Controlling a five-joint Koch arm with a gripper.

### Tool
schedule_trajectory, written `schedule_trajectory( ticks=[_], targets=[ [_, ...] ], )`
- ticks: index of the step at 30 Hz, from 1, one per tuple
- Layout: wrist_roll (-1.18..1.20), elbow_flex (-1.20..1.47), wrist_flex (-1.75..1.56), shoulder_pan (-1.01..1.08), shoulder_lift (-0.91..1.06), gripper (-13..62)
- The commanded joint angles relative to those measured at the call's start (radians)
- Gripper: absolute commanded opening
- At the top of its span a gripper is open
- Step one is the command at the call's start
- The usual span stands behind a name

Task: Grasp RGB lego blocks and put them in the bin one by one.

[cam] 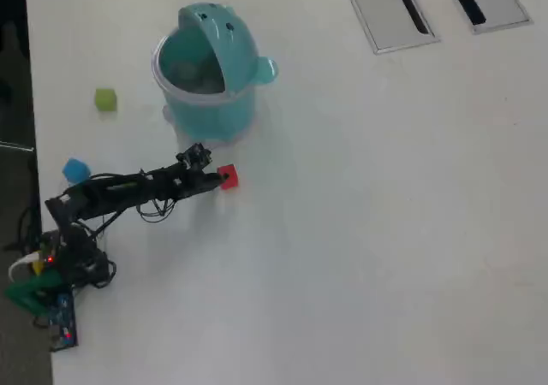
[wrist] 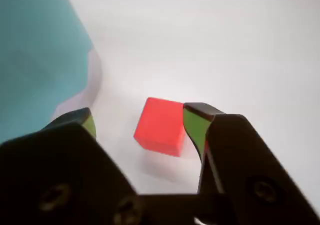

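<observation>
The gripper (wrist: 142, 122) stands with its jaws about half open, and the red block (wrist: 161, 126) sits on the table (wrist: 240, 50) between them, against the right-hand jaw in the wrist view and just beside the bin (cam: 205, 77). The block looks like a small, light, rigid cube with smooth faces that may slip. Its two flat opposite sides are probably the best hold, pinched squarely across the middle.

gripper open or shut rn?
Open. In the wrist view the gripper has its jaws spread either side of the red block, still on the table.
</observation>
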Motion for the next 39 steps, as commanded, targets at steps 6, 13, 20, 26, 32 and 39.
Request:
schedule_trajectory(
  ticks=[6,13,20,26,32,39],
  targets=[
    [-0.021,-0.164,0.012,0.021,-0.077,33.2],
    [-0.023,-0.229,0.08,0.069,-0.143,33.3],
    [-0.023,-0.235,0.126,0.038,-0.167,34.1],
    [-0.014,-0.272,0.138,0.002,-0.235,34.2],
    [-0.026,-0.376,0.179,0.005,-0.308,31.2],
    [-0.041,-0.495,0.376,0.0,-0.35,21.4]
  ],
)
